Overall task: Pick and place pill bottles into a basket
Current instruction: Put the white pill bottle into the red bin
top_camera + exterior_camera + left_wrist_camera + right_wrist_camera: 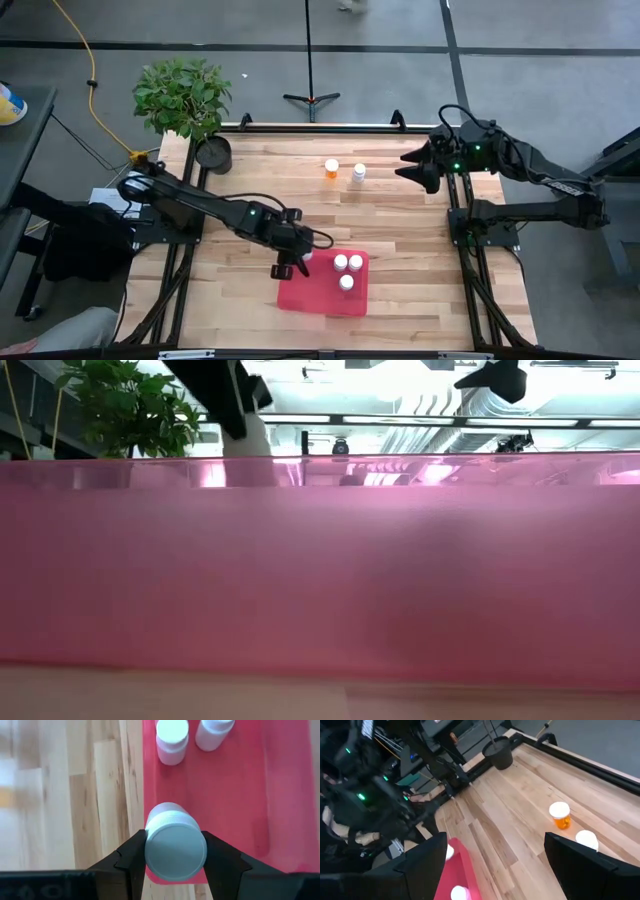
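My left gripper (pixel 297 262) is shut on a white pill bottle (pixel 175 847) over the left edge of the red-pink basket (pixel 318 296). Three white bottles (pixel 346 268) stand upright on the basket's floor; two of them show in the left wrist view (pixel 172 741). An orange bottle (pixel 331 169) and a white bottle (pixel 359 174) stand upright on the table at the far middle. My right gripper (pixel 412 166) is open and empty, raised to the right of those two; its wrist view shows them too, the orange (pixel 560 816) and the white (pixel 586 840). My left gripper pinches the white bottle between its two fingers (pixel 131 859), on opposite sides of the body just under the white cap (pixel 175 851). The fingers come from above, pointing down. The bottle stands upright in the hold; its bottom is hidden.
A round black pot (pixel 213 153) and a green plant (pixel 182 95) stand at the table's far left corner. In the low view the basket's pink wall (pixel 320 570) fills nearly the whole picture. Bare wood lies between the basket and the two far bottles.
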You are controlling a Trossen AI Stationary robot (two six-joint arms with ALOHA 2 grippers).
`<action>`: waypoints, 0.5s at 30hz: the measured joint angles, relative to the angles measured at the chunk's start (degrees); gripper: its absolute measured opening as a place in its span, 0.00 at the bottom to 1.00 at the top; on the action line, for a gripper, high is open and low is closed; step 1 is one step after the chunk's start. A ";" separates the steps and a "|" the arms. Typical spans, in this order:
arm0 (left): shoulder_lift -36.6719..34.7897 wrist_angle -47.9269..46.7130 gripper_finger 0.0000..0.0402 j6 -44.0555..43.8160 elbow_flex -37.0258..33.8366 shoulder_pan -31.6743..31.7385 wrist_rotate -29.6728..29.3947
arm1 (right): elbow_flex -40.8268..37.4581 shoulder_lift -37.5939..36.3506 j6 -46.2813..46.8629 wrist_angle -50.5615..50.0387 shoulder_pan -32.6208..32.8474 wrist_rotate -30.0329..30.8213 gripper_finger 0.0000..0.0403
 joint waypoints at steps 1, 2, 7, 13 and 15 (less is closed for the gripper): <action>0.60 0.18 0.49 0.14 -0.02 0.00 0.48 | 0.00 0.02 0.00 0.48 0.04 0.00 0.80; 1.20 1.06 0.49 0.21 -0.02 0.00 0.99 | 0.00 0.02 0.00 0.89 0.22 0.03 0.80; 3.98 1.80 0.49 0.35 0.00 0.00 2.91 | 0.00 0.46 0.64 1.72 2.42 1.43 0.80; 4.85 3.23 0.49 0.97 0.00 0.00 4.64 | -0.02 2.11 1.48 2.01 6.09 4.49 0.80; 5.36 5.26 0.49 0.99 0.05 0.00 5.21 | -0.02 2.98 1.68 2.06 7.15 5.52 0.80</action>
